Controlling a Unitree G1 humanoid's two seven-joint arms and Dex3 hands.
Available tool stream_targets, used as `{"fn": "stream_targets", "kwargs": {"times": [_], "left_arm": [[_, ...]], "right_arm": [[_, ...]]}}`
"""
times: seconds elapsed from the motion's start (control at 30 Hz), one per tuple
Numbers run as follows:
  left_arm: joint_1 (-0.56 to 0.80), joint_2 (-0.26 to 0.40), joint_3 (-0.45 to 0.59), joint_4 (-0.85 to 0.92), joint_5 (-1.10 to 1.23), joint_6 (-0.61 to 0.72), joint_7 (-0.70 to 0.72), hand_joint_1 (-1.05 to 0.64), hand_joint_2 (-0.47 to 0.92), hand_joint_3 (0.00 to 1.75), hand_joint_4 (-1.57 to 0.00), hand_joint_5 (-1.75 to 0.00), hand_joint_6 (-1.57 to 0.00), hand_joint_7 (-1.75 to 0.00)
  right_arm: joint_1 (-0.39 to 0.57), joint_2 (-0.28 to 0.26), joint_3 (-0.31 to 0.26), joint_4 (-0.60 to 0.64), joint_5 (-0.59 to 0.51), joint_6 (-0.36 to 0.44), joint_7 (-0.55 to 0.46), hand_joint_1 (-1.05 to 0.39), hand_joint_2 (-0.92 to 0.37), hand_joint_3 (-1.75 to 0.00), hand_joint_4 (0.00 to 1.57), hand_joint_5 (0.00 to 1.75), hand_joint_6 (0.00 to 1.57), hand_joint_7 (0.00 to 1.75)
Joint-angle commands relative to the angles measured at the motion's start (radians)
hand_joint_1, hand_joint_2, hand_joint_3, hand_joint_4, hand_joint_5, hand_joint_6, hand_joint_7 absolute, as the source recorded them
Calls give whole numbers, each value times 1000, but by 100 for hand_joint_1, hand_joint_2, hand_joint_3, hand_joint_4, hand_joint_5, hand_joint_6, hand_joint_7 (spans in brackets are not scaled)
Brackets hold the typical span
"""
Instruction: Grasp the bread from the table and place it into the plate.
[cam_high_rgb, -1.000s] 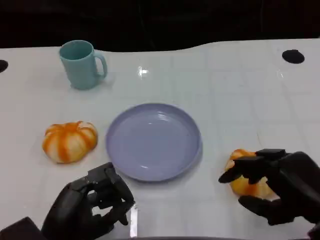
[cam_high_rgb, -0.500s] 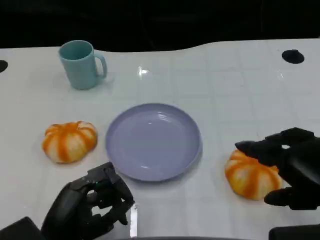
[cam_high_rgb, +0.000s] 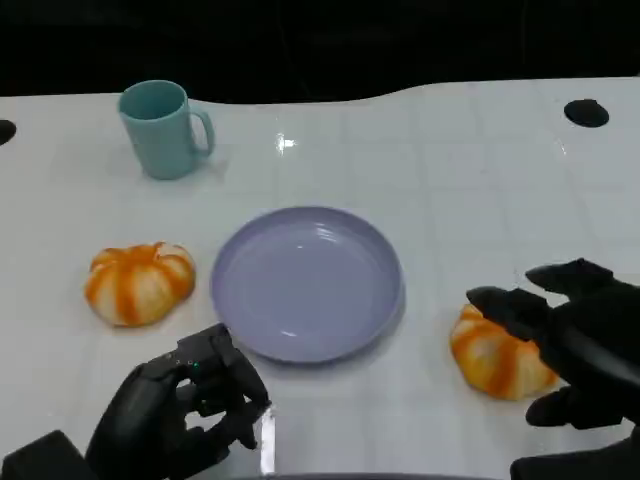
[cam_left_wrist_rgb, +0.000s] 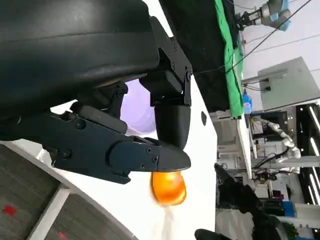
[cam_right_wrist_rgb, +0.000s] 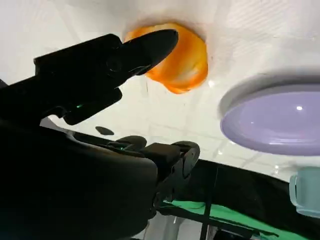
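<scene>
An orange-and-white striped bread (cam_high_rgb: 497, 356) lies on the white table, right of the lavender plate (cam_high_rgb: 306, 283). My right hand (cam_high_rgb: 580, 350) hovers at its right side with fingers spread, one finger reaching over its top; nothing is gripped. The right wrist view shows that fingertip (cam_right_wrist_rgb: 155, 42) over the bread (cam_right_wrist_rgb: 183, 64), with the plate (cam_right_wrist_rgb: 272, 119) beyond. A second striped bread (cam_high_rgb: 139, 282) sits left of the plate. My left hand (cam_high_rgb: 186, 412) rests near the front edge, fingers curled in on nothing. The left wrist view shows the right-side bread (cam_left_wrist_rgb: 168, 187) past my left fingers (cam_left_wrist_rgb: 145, 155).
A teal mug (cam_high_rgb: 163, 128) stands at the back left, also seen as the mug (cam_right_wrist_rgb: 306, 198) in the right wrist view. A black round hole (cam_high_rgb: 586, 113) marks the table's far right. The table's front edge runs just under both hands.
My right hand, closed over the right-side bread a second ago, has spread its fingers and drawn back to the right. The bread stays on the table. The left hand is still.
</scene>
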Motion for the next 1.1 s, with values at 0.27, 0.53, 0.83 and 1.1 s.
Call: {"fn": "stream_targets", "kwargs": {"times": [0.27, 0.53, 0.83, 1.1], "left_arm": [[-3, 5, 1, -2, -1, 0, 0, -54, 92, 30, -67, -175, -59, -154], [1, 2, -4, -18, 4, 12, 7, -54, 92, 30, -68, -175, -59, -154], [11, 3, -6, -43, 6, 23, 13, -54, 92, 30, -69, -175, -60, -154], [22, 5, -5, -66, 7, 37, 14, -54, 92, 30, -69, -175, -60, -154]], "right_arm": [[-105, 19, 72, 197, -36, 11, -90, -65, -80, 0, 15, 31, 28, 0], [-186, 37, 142, 365, -46, 27, -118, -64, -84, -1, 13, 30, 27, 0], [-249, 57, 205, 530, -34, 13, -202, -59, -88, -1, 23, 28, 34, 3], [-306, 70, 190, 734, 67, -175, -521, -14, -87, -22, 90, 165, 99, 97]]}}
